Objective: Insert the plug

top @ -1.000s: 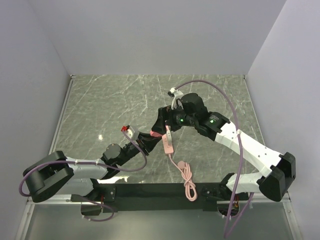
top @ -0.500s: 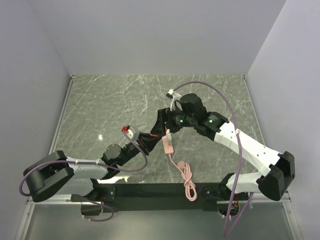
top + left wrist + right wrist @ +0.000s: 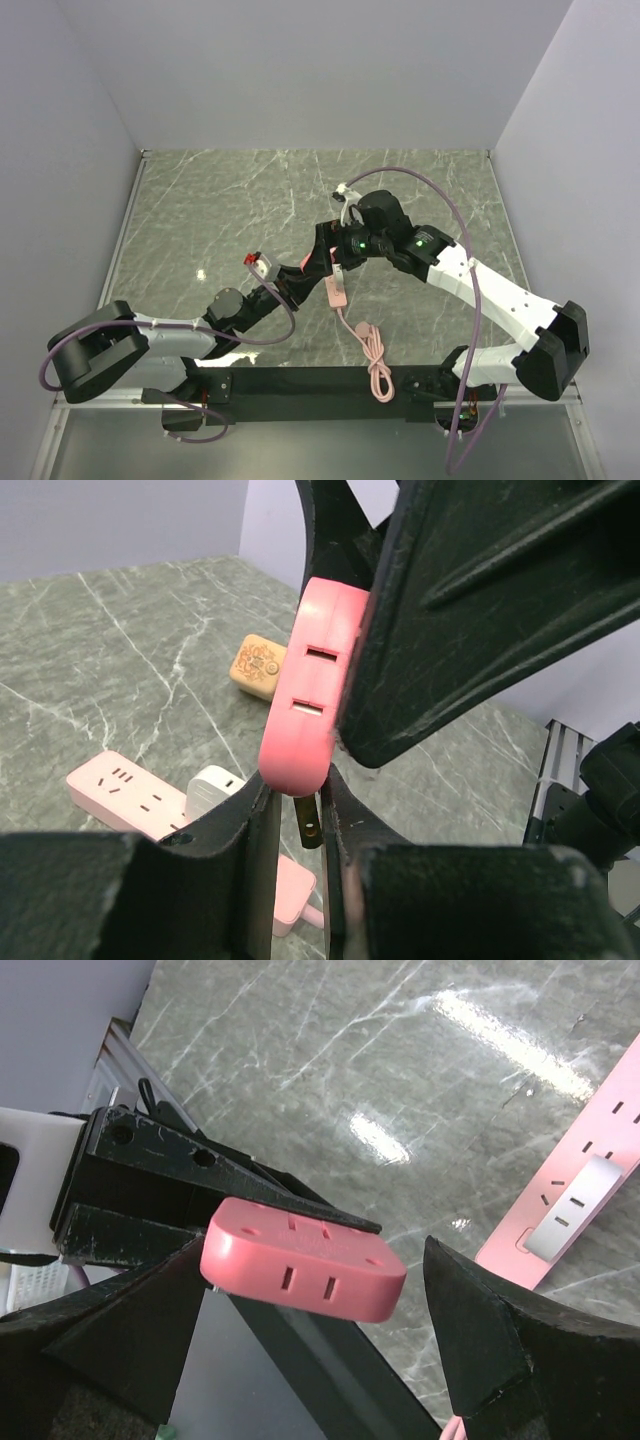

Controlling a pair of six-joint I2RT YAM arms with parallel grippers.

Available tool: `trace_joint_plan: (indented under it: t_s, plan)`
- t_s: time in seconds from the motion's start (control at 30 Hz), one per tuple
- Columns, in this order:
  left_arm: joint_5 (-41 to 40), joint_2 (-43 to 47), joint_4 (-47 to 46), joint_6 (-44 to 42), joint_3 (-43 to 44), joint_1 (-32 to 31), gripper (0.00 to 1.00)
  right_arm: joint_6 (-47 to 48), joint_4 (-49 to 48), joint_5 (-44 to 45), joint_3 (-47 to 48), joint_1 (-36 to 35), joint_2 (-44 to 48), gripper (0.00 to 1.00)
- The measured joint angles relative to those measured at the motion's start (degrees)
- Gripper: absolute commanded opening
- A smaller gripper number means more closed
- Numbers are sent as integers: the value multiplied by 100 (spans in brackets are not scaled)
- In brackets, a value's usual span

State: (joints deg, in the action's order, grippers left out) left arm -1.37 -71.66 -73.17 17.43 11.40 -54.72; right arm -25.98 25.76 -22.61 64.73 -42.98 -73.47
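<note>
- Worktop [image 3: 220, 210]: one, green marble with white veins; it carries every loose item below.
- Arms: two. The left arm [image 3: 180, 335] and the right arm [image 3: 490, 290] both reach inward and meet over the middle of the worktop.
- Power strip [image 3: 125, 790]: one, long and pale pink, lying flat on the worktop. Its cord [image 3: 376, 365], also one, trails toward the near edge in a loose coil.
- Left pincer [image 3: 300, 830]: one. The fingers are drawn close together and clamp the lower end of the plug. One brass prong [image 3: 308, 820] is visible and sits in the narrow gap between them.
- Right pincer [image 3: 315, 1250]: one. The fingers are spread wide, one on each side of the plug.
  - In the right wrist view, a slim gap shows between the plug and the right-hand finger.
  - In the left wrist view, a large black finger appears to lie against the plug's flat face. Real contact cannot be confirmed.
- Plug [image 3: 300, 1260]: one, a coral-pink square block with rounded corners.
  - It is held clear of the worktop between the two pincers, near the far end of the power strip.
  - Slots show on its broad face and on one edge.
- Tan cube [image 3: 258, 666]: one, with a patterned top. It rests on the worktop beyond the power strip, apart from it.
- White block [image 3: 215, 790]: one, small, seated on top of the power strip.
</note>
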Motion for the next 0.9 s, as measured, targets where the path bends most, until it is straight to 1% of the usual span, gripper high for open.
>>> trace_joint_plan:
  t_s: [0.23, 0.33, 0.4, 0.5, 0.53, 0.63, 0.7, 0.73, 0.77, 0.8, 0.83, 0.87, 0.9]
  plan:
    - [-7, -61, -7, -44, 0, -90, 1, 2, 0, -2, 0, 0, -96, 93]
    - [-17, -61, -11, -66, 0, -116, 1, 2, -2, -2, 2, 0, -96, 89]
    - [-26, -61, -9, -79, 0, -127, 1, 2, -2, -15, 2, 0, -96, 85]
    - [-50, -83, -9, -87, 0, -142, 1, -15, -24, -94, 2, -15, -94, 63]
    - [-55, -94, -13, -87, 0, -146, 1, 9, -22, -85, 2, -20, -94, 51]
    - [-98, -103, -33, -85, 0, -160, 1, 4, -20, -129, 2, -22, -94, 36]
    - [-146, -107, -33, -87, 0, -177, 1, 20, -20, -125, 2, -22, -94, 33]
    - [-164, -107, -33, -87, 0, -184, 1, 17, -20, -127, 2, -22, -94, 24]
    - [-186, -109, -31, -87, 2, -190, 1, 17, -20, -127, 2, -22, -94, 22]
    - [-203, -114, -11, -87, 13, -197, 8, 22, -20, -116, 2, -22, -94, 21]
    - [-216, -120, 7, -85, 28, -201, 13, 26, -17, -103, 2, -22, -94, 12]
    - [-234, -129, 24, -83, 50, -201, 17, 31, -17, -85, 2, -22, -94, 10]
    - [-247, -138, 57, -83, 70, -201, 28, 35, -20, -61, 2, -22, -94, 9]
